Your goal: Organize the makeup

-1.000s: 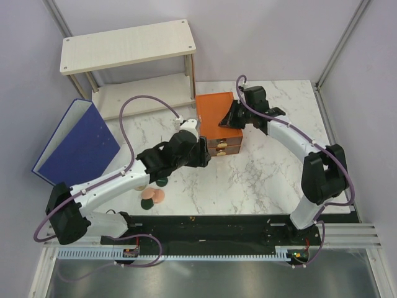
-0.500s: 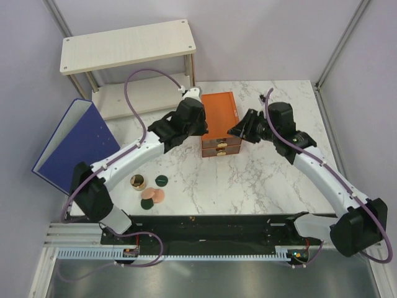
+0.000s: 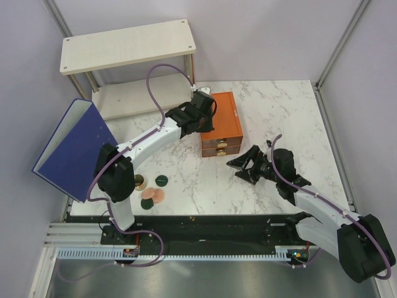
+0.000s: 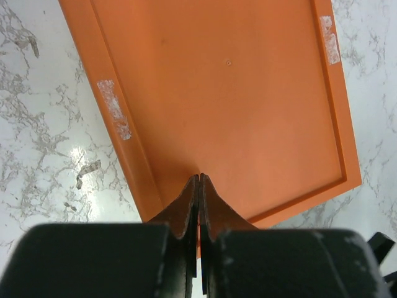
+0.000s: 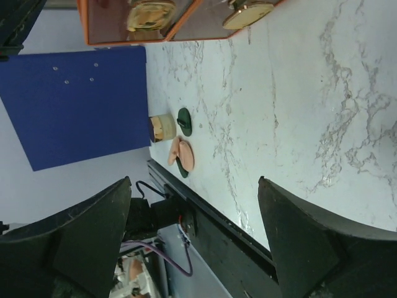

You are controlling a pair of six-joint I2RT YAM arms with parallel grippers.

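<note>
Makeup (image 3: 152,194) unheld: left gripper (image 4: 199,179) closed empty, right gripper (image 5: 193,186) spread.

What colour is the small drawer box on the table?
Orange. The drawer box shows best in the left wrist view, where its top fills the frame.

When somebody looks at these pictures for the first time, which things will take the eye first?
The bright orange drawer box on the marble table stands out first, with the left gripper shut over its top. The big blue binder at the table's left edge comes next. Small makeup pieces lie grouped at the near left, and the right gripper hangs open over bare marble.
</note>
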